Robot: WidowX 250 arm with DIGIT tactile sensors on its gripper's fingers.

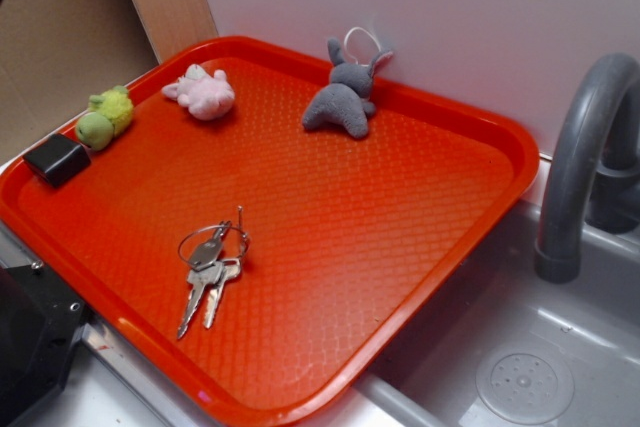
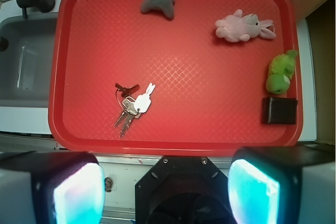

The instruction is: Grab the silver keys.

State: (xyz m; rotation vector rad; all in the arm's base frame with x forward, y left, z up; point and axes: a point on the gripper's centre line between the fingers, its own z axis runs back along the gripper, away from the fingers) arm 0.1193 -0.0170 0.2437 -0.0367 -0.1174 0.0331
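Observation:
The silver keys lie flat on the red tray, near its front-left edge, bunched on a thin wire ring. In the wrist view the keys sit in the lower left part of the tray. My gripper hangs high above the counter, just outside the tray's near rim, well short of the keys. It is open: its two cyan-lit pads stand wide apart with nothing between them. The gripper does not show in the exterior view.
On the tray are a grey plush at the back, a pink plush, a green plush and a black block. A grey faucet and sink lie beside the tray. A wall stands behind.

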